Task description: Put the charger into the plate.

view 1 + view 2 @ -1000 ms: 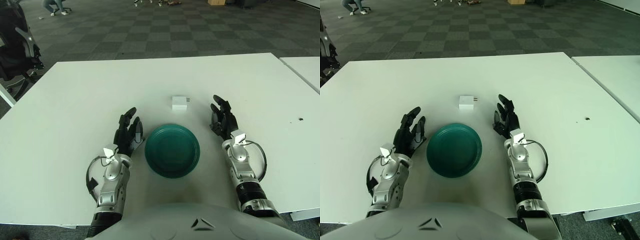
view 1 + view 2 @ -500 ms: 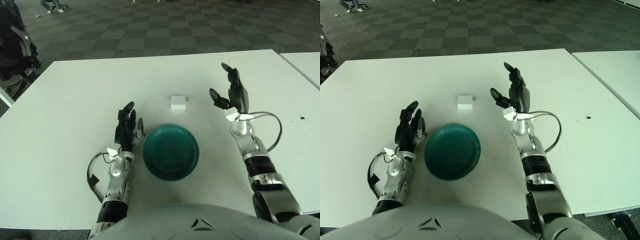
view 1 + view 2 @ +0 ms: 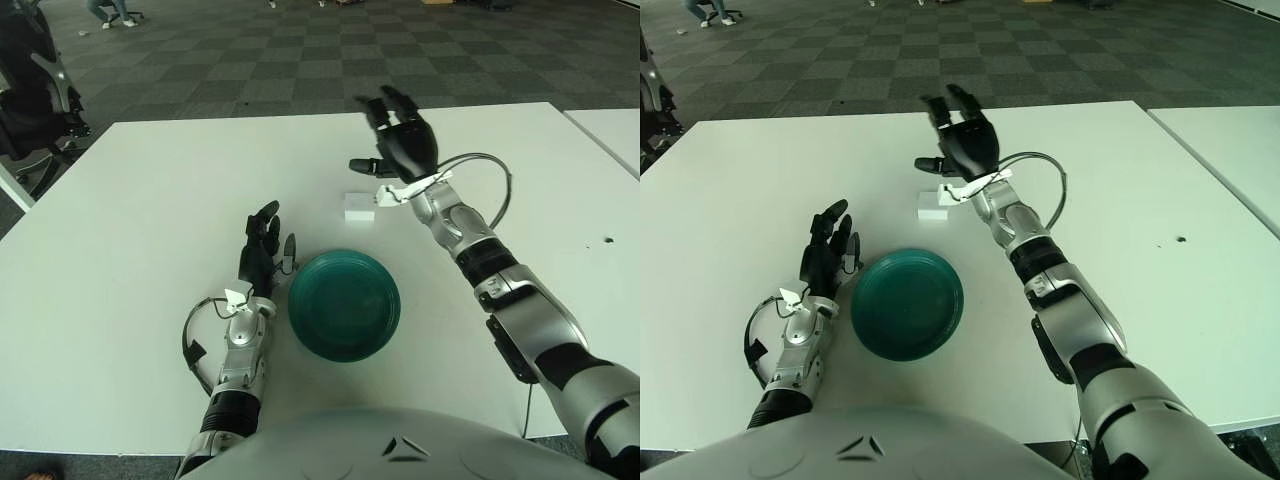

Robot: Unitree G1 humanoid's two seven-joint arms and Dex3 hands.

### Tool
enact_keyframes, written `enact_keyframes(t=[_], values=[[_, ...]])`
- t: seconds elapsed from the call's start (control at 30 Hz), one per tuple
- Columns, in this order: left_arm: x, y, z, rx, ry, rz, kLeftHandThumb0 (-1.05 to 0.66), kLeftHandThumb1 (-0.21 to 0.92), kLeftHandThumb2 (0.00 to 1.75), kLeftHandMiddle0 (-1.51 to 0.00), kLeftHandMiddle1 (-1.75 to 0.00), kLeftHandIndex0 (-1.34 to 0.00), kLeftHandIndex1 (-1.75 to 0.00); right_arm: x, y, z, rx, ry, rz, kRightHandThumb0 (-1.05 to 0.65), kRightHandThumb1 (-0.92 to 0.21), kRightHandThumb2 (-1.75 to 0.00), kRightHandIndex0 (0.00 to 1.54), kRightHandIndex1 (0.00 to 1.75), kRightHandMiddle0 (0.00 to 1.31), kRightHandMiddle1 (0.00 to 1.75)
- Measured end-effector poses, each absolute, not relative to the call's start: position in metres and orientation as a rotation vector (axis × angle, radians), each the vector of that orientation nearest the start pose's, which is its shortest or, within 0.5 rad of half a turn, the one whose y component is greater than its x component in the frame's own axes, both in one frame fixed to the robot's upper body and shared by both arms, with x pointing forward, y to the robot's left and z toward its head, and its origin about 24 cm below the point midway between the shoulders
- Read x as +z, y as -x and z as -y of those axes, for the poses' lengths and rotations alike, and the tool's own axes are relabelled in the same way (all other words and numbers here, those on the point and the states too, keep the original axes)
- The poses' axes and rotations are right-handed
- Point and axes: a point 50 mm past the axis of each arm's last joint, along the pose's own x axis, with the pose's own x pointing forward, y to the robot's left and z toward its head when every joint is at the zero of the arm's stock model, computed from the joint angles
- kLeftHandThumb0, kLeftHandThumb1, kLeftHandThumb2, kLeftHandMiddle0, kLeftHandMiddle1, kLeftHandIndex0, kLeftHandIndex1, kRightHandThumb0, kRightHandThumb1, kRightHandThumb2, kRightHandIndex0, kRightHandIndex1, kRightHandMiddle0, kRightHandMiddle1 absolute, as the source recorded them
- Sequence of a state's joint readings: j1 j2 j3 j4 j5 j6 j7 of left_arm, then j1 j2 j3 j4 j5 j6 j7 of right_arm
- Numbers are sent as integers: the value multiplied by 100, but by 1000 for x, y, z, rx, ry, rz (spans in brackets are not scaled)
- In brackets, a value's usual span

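**A:** Left eye view: where is the right hand in this shot?

**B:** In the upper middle of the frame, raised over the white table, with its arm reaching in from the lower right. The fingers are spread and grasp nothing. A grey cable loops off the wrist.

**A:** And the charger?

**B:** A small white block on the table just above centre, directly below and slightly left of that hand. The hand shows right over it in the picture; no fingertip touches it. Its right edge is partly covered by the white piece at the wrist.

**A:** The plate?

**B:** Dark green and round, just below centre of the frame, nothing lying in it. The charger sits apart from it, toward the top of the picture, with bare table between the two.

**A:** The other hand?

**B:** The left hand shows left of the plate, just beside its rim, fingers pointing up the frame, loosely extended and holding nothing.

**A:** Background?

**B:** Checkered carpet across the top, beyond the table's far edge.
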State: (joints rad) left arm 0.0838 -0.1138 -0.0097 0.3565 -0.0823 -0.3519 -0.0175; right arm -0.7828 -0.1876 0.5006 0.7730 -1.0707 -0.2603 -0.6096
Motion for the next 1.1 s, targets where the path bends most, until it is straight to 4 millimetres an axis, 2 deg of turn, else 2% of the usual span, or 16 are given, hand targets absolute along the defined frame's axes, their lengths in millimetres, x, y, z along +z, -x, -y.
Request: enact_keyframes(t=[0.23,0.57,0.87,1.1], values=[[-23,-219,-125,33,164,-78,-75,92,77,-24,0,0,-80,89,-354,52,242,1426,773,-85,-92,-68,20,0,0,36],[-24,-214,-121,26,150,-96,-77,92,76,-25,0,0,-81,89,-358,40,301,1509,707,-85,-92,-73,18,0,0,37],[-23,-214,-119,23,145,-99,-76,92,74,-26,-1,0,-84,80,-349,22,380,1479,699,-82,-92,-75,20,1,0,35],[-23,-213,-119,34,159,-99,-76,92,74,-27,-1,0,-87,61,-345,27,422,1505,635,-82,-92,-74,19,0,0,34]])
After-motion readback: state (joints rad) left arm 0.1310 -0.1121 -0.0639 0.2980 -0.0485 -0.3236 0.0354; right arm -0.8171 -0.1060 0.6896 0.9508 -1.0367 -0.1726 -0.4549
